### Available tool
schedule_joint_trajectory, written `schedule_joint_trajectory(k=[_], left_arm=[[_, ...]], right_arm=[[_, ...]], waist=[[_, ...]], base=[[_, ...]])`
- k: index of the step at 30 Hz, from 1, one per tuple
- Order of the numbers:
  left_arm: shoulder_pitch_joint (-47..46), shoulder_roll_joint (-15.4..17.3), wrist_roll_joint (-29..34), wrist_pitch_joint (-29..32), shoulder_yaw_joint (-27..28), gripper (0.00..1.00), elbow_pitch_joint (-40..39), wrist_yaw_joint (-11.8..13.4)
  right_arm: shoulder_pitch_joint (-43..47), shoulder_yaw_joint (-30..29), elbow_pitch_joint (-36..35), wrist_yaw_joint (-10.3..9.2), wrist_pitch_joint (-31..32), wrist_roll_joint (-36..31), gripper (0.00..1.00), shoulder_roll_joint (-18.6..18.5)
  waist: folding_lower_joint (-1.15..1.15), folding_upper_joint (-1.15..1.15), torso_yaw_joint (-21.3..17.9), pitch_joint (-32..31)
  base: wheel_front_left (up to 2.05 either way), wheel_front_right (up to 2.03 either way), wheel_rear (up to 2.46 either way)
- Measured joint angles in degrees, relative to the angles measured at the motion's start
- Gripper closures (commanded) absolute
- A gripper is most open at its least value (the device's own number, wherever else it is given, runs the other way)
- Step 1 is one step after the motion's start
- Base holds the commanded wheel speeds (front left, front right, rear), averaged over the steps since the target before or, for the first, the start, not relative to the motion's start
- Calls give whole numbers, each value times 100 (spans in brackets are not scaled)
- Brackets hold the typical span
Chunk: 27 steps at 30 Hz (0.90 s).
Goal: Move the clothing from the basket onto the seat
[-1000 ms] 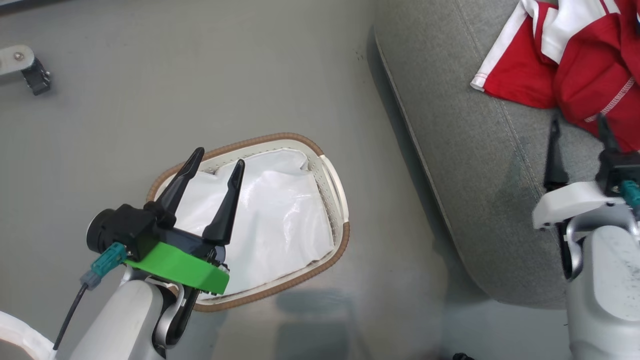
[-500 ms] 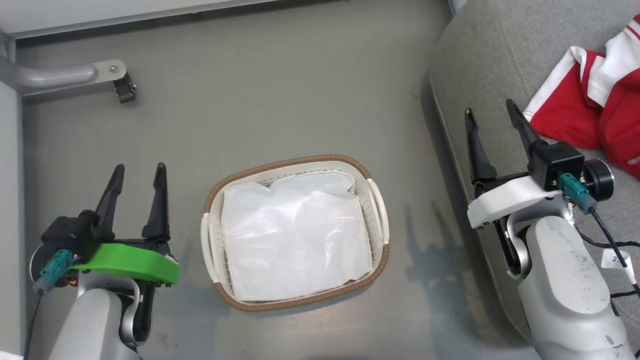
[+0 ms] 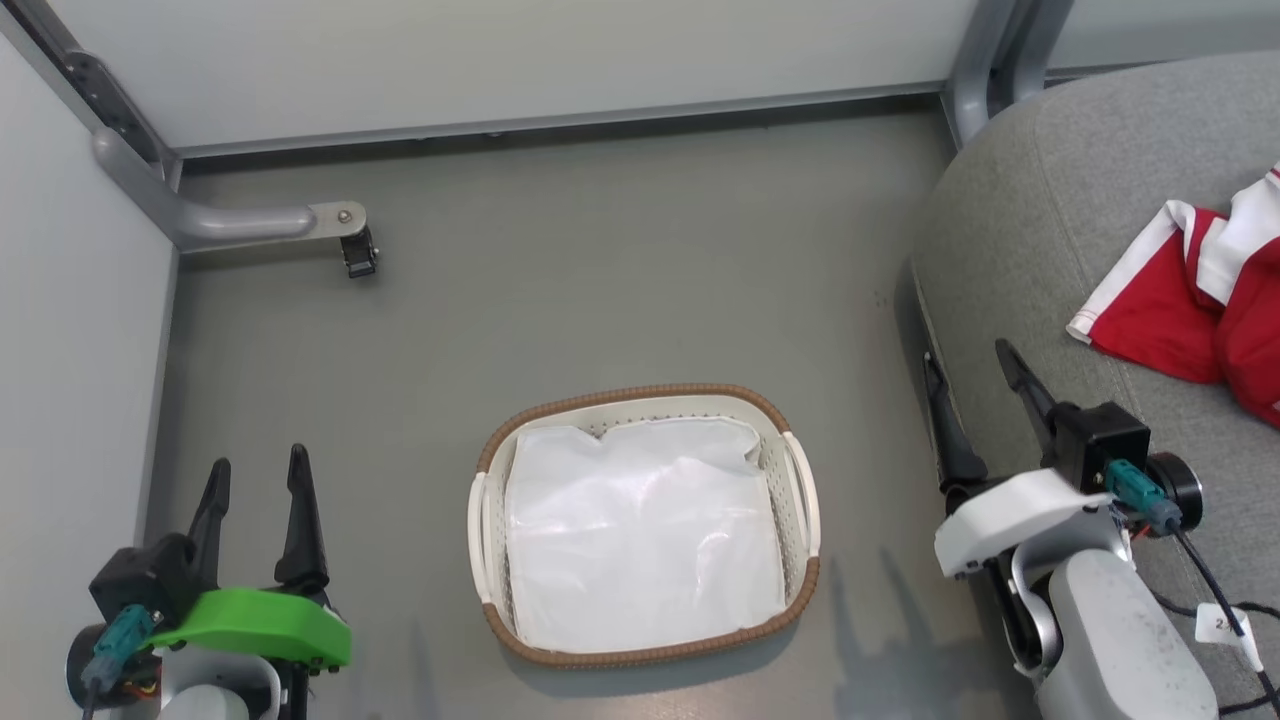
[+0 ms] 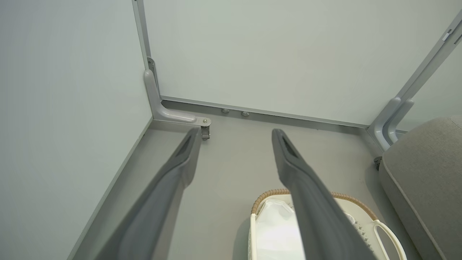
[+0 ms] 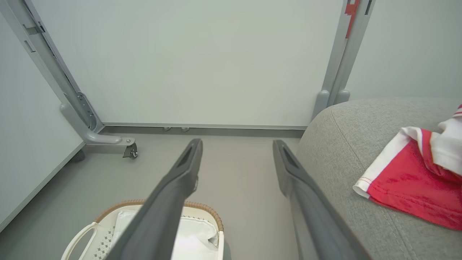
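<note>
One basket [image 3: 640, 391], one seat [image 3: 1050, 250], one clothing [image 3: 1150, 325] heap

bright, even, diffuse light; head view sharp.
soft shadows on floor [image 3: 890, 610]; liner sheet [image 3: 640, 530] glares white; left claw [image 4: 235, 131] and right claw [image 5: 236, 142] blur near lens; wrist-view edges bow.

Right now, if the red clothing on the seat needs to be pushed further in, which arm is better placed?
Right, probably. The right gripper stands open and empty at the edge of the seat, near the clothing. The left gripper, also open, is over the floor left of the basket.
</note>
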Motion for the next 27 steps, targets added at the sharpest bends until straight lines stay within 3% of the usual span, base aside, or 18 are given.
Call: schedule_joint_trajectory(k=[17,18,23,27], left_arm=[[813,-183,-45,0,-94,0,248,0],[832,-186,-89,0,-107,100,243,0],[855,-226,-104,9,-149,100,458,1],[856,-248,-463,143,-116,100,448,1]], right_arm=[[960,47,192,0,0,98,0,0],[981,54,200,0,0,105,100,2],[1123,52,413,0,25,125,100,53],[1145,-11,424,0,157,531,100,57]], waist=[[0,0,176,-902],[0,0,177,-932],[0,0,175,-942],[0,0,164,-948]], base=[[0,0,0],[0,0,0],[0,0,0],[0,0,0]])
